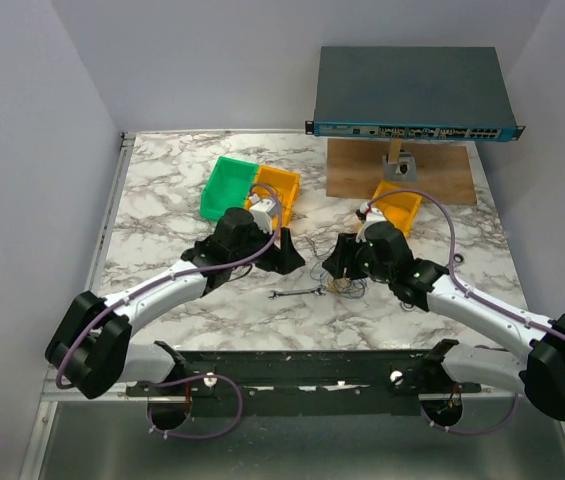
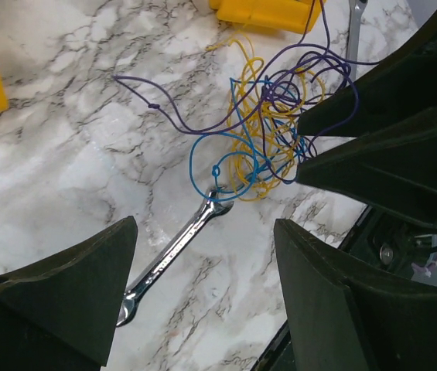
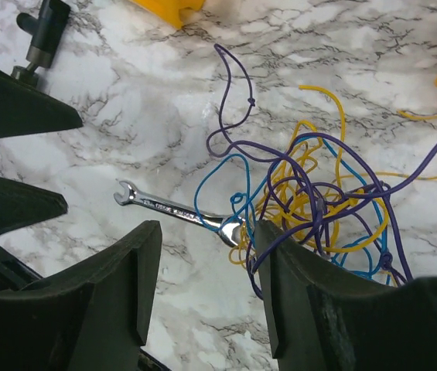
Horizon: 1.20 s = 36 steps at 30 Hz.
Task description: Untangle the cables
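Observation:
The cables (image 1: 348, 287) are a loose tangle of thin purple, blue and yellow wires lying on the marble table between my two grippers. The tangle fills the upper middle of the left wrist view (image 2: 272, 131) and the right of the right wrist view (image 3: 319, 201). My left gripper (image 2: 205, 228) is open and empty, just short of the tangle (image 1: 292, 262). My right gripper (image 3: 209, 232) is open at the tangle's near edge (image 1: 337, 270). Its right finger (image 3: 280, 255) touches purple and blue strands. Nothing is clamped.
A silver wrench (image 1: 297, 293) lies with one end in a blue loop (image 2: 175, 251) (image 3: 175, 210). A green bin (image 1: 229, 185) and yellow bins (image 1: 277, 187) (image 1: 399, 205) stand behind. A network switch (image 1: 412, 95) sits on a wooden board (image 1: 442, 175). The table's front edge (image 2: 319, 309) is close.

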### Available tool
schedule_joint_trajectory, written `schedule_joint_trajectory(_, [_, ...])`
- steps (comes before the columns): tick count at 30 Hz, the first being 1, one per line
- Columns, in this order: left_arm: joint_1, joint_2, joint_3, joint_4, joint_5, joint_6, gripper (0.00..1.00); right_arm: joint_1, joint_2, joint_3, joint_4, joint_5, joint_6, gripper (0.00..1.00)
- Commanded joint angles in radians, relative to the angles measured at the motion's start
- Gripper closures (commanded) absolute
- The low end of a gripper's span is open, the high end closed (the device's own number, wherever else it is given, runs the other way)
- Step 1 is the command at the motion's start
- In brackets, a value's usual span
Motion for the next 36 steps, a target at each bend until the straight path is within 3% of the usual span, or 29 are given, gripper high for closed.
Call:
schedule_joint_trajectory(1, [-0.056, 0.090, 0.041, 0.112, -0.013, -0.002, 0.28, 0.002, -0.015, -0.025, -0.063, 0.076, 0.019, 0.50])
schedule_joint_trajectory(8, [-0.120, 0.221, 0.074, 0.191, -0.004, -0.013, 0.30, 0.003, -0.014, -0.025, -0.067, 0.101, 0.041, 0.87])
schedule_joint_trajectory(12, [-0.143, 0.245, 0.038, 0.268, 0.006, -0.035, 0.30, 0.003, -0.014, -0.017, -0.071, 0.097, 0.040, 0.99])
schedule_joint_trajectory(32, [-0.201, 0.397, 0.059, 0.346, 0.000, -0.072, 0.35, 0.003, -0.090, 0.114, -0.143, -0.075, 0.117, 0.99])
schedule_joint_trajectory(33, [-0.201, 0.404, 0.059, 0.354, -0.001, -0.078, 0.38, 0.002, -0.090, 0.125, -0.151, -0.083, 0.119, 0.99])
schedule_joint_trajectory(34, [-0.201, 0.406, 0.059, 0.366, -0.002, -0.082, 0.47, 0.003, -0.093, 0.141, -0.157, -0.090, 0.123, 0.99])
schedule_joint_trajectory(36, [-0.201, 0.410, 0.060, 0.372, -0.011, -0.085, 0.76, 0.003, -0.100, 0.169, -0.168, -0.100, 0.129, 1.00])
